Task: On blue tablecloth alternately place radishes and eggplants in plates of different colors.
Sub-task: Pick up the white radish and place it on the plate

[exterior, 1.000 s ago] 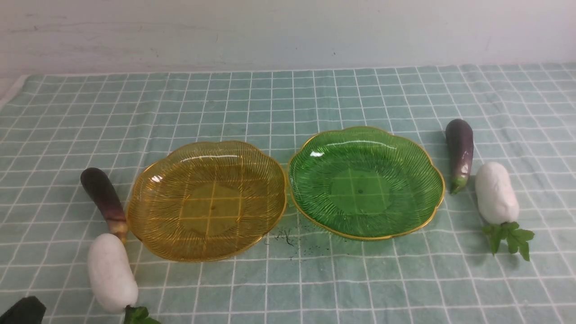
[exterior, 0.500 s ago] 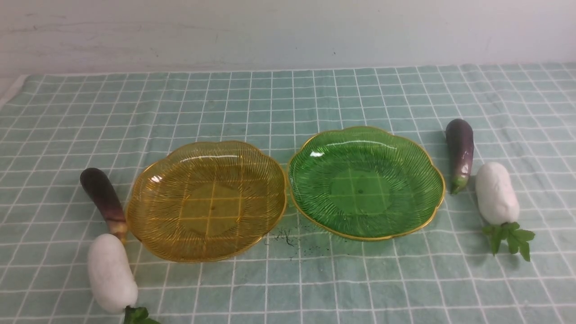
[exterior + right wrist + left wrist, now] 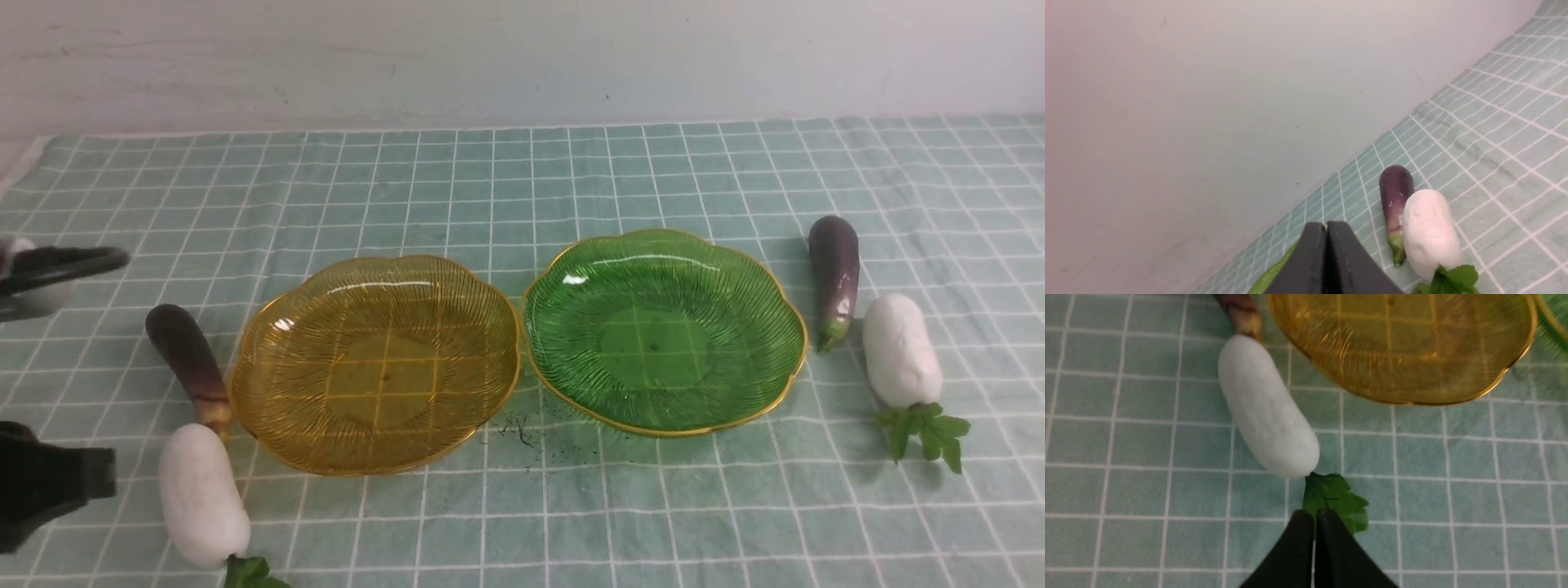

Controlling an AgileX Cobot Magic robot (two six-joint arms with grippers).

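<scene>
Pressing its two fingertips (image 3: 1298, 531) together, the left gripper (image 3: 1315, 514) has nothing in between them. The right gripper (image 3: 1327, 226) has its fingers together too, and it is not holding anything. In the left wrist view, the left gripper shows over the green leaves of the left radish (image 3: 1267, 408), a fat white one lying on the blue tablecloth (image 3: 522, 523). The left eggplant (image 3: 189, 359), dark purple, lies by the top of that radish and right beside the yellow plate (image 3: 384, 367). The green plate (image 3: 661, 335) sits next to the yellow one, on its right. Past the green plate, the right eggplant (image 3: 834, 278) lies with its green tip toward the robot. The right radish (image 3: 900, 351) is just beside it, leaves toward the robot. Behind it all is a pale wall (image 3: 522, 61).
</scene>
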